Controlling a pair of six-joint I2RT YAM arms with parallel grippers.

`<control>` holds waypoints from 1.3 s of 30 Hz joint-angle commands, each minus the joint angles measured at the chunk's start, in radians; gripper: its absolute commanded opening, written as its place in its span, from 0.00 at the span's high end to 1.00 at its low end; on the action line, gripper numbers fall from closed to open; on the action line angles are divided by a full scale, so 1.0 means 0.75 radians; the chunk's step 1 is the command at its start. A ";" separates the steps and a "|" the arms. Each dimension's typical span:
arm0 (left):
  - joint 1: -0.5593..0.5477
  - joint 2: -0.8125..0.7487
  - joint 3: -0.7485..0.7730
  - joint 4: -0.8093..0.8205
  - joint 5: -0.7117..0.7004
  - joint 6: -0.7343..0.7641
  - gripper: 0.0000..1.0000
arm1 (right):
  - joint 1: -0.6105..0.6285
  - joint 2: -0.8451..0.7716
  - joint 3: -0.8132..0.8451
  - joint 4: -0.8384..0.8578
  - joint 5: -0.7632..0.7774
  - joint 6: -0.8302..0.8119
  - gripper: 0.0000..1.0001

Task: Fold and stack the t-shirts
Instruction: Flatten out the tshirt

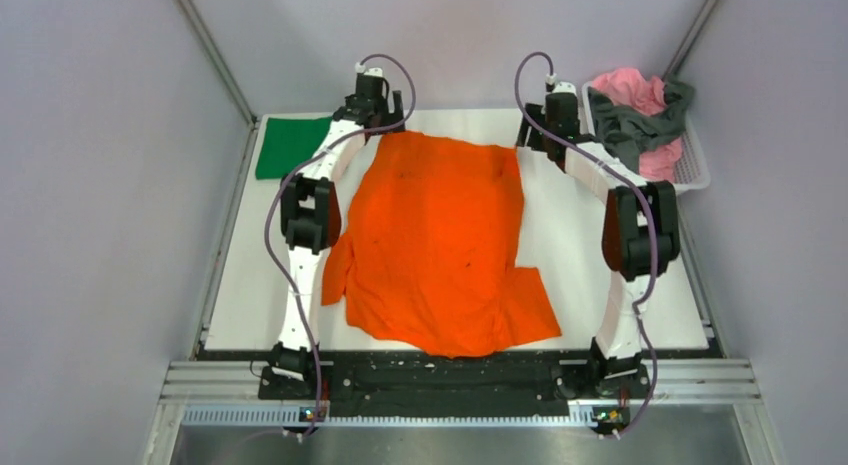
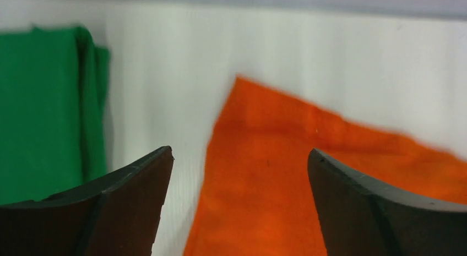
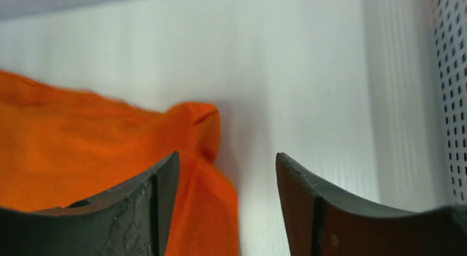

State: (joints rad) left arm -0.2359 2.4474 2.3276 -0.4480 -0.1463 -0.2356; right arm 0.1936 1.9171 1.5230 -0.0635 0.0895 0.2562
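Observation:
The bright orange t-shirt [image 1: 440,240] lies spread flat over the middle of the white table. A folded green t-shirt [image 1: 290,145] lies at the far left corner. Pink [image 1: 630,90] and dark grey [image 1: 630,125] t-shirts sit heaped in the basket at the far right. My left gripper [image 1: 385,120] is open over the orange shirt's far left corner [image 2: 259,173], with the green shirt [image 2: 44,107] to its left. My right gripper [image 1: 535,135] is open over the orange shirt's far right corner [image 3: 204,157]. Neither holds cloth.
A white perforated plastic basket [image 1: 692,163] stands at the far right edge of the table; its wall shows in the right wrist view [image 3: 454,74]. Grey walls enclose the table on three sides. A black rail runs along the near edge.

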 commanded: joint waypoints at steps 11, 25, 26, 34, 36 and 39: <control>-0.035 -0.649 -0.734 0.038 0.397 -0.333 0.01 | 0.086 0.177 0.210 0.030 -0.388 -0.024 0.15; -0.079 -0.836 -1.430 0.013 0.486 -0.509 0.01 | 0.163 0.487 0.352 -0.137 -0.397 0.007 0.16; -0.072 -0.782 -1.391 -0.015 0.464 -0.507 0.01 | 0.161 0.466 0.308 -0.143 -0.370 0.002 0.16; -0.001 -0.226 -0.695 -0.157 0.492 -0.430 0.01 | 0.155 0.093 -0.327 -0.115 -0.223 0.121 0.18; -0.005 -0.028 -0.373 -0.208 0.610 -0.407 0.01 | 0.160 -0.060 -0.539 -0.089 -0.268 0.171 0.19; -0.036 0.257 0.102 -0.266 0.753 -0.437 0.01 | 0.210 -0.293 -0.818 -0.151 -0.320 0.232 0.20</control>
State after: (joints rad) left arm -0.2386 2.4195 2.0926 -0.6102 0.2916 -0.5816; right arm 0.3187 1.8759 1.1305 -0.0612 -0.1200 0.3401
